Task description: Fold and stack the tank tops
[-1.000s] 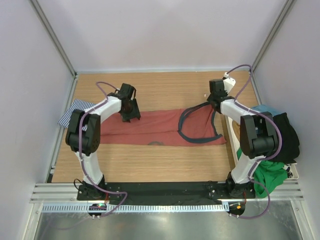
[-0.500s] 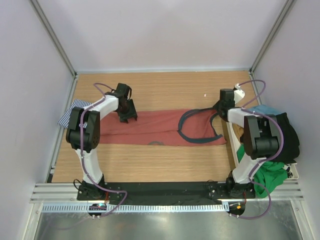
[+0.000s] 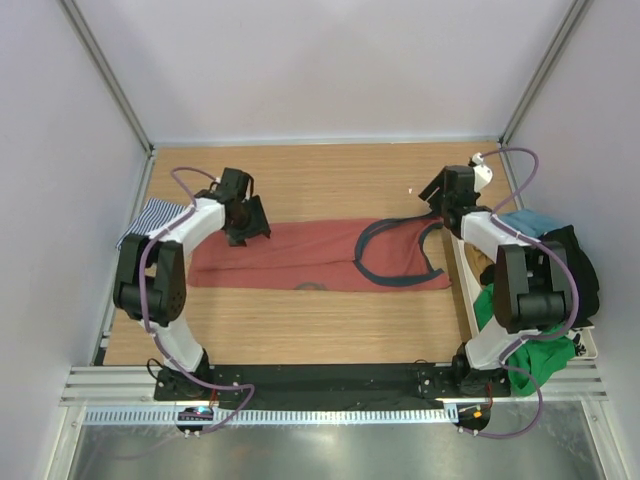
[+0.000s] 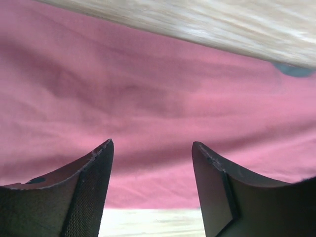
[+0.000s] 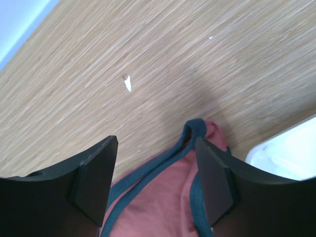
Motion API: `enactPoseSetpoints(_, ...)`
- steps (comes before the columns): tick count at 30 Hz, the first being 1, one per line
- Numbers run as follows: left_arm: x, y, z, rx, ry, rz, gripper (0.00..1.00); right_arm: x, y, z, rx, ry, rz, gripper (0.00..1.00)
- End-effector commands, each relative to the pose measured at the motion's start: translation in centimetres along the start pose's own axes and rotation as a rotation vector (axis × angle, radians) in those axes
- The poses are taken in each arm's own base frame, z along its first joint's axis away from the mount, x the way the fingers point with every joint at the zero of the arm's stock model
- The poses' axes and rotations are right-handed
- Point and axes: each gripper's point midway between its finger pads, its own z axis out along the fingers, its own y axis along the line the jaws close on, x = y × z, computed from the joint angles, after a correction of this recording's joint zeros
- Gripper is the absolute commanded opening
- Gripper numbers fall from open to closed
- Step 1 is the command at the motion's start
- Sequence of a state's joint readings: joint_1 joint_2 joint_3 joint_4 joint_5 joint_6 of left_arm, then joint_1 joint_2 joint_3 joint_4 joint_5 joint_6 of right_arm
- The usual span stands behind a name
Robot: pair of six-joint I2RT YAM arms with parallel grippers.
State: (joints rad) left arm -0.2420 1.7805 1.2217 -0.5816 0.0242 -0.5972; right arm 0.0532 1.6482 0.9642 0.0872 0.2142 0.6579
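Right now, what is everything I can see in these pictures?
rust-red tank top: one, rust-red with grey-blue trim, flat across the middle
striped tank top: one, navy and white, at the left edge
loose clothes: one heap, green, black, teal, at the right side
white tray: one, white, holding that heap
table: one, light wood, under the tops
white speck: one, on bare wood, far right
left gripper: one, black, open over the red top's left end
right gripper: one, black, open over its strap end

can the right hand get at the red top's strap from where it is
Probably yes: the right hand hangs open close over the blue-edged strap of the rust-red tank top, and nothing lies between them.
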Motion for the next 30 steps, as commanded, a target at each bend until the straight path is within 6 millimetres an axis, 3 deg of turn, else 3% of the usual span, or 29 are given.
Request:
enactPoseSetpoints(1,-2.3,-1.6,-3.8,0.072,-0.138,-0.017,0.68,-0.7,1.8,-2.8,0.002,0.035,-0.052,0.73)
enactPoseSetpoints(2,-2.8,-1.2,-4.2,0.051,-0.172,-0.026,0.7,0.4,0.7,-3.3,0.053,0.08,-0.08,0.74)
enactPoseSetpoints(4,-2.6,-0.7,-4.7,0.046,-0.201,-0.043,0.87,1.4,0.8,-4.5,0.089,0.115,-0.112,0.75)
enactPoseSetpoints(5,-3.3,-0.6,-5.8,0.061,-0.243,-0.07,0.99,2.3,-0.4,-5.3,0.155,0.141,-0.126,0.8)
enactPoseSetpoints(6,-3.3,-0.4,-6.1,0.067,-0.257,-0.084,1.0,2.5,-0.9,-5.8,0.204,0.137,-0.128,0.89)
enactPoseSetpoints(9,-3.6,0.8,-7.2,0.099,-0.312,-0.164,0.99,3.8,-2.4,-8.6,0.333,0.125,-0.131,1.0)
enactPoseSetpoints(14,-3.0,3.6,-8.3,0.106,-0.366,-0.258,1.0,7.2,-3.1,-12.4,0.311,0.179,-0.057,1.0)
enactPoseSetpoints(15,-3.0,3.7,-8.8,0.11,-0.38,-0.262,1.0,8.4,-4.1,-12.8,0.327,0.193,-0.023,1.0)
enactPoseSetpoints(17,-2.4,4.4,-8.9,0.085,-0.367,-0.27,1.0,8.8,-4.0,-14.2,0.289,0.189,0.046,0.99)
enactPoseSetpoints(18,-2.3,4.4,-9.2,0.086,-0.37,-0.272,1.0,9.9,-5.2,-14.6,0.305,0.199,0.064,0.98)
enactPoseSetpoints(22,-1.5,4.7,-9.4,0.088,-0.36,-0.286,1.0,11.9,-5.2,-15.1,0.229,0.224,0.157,0.86)
enactPoseSetpoints(30,-1.5,4.5,-10.6,0.101,-0.373,-0.29,0.99,15.3,-5.7,-13.7,0.236,0.302,0.107,0.87)
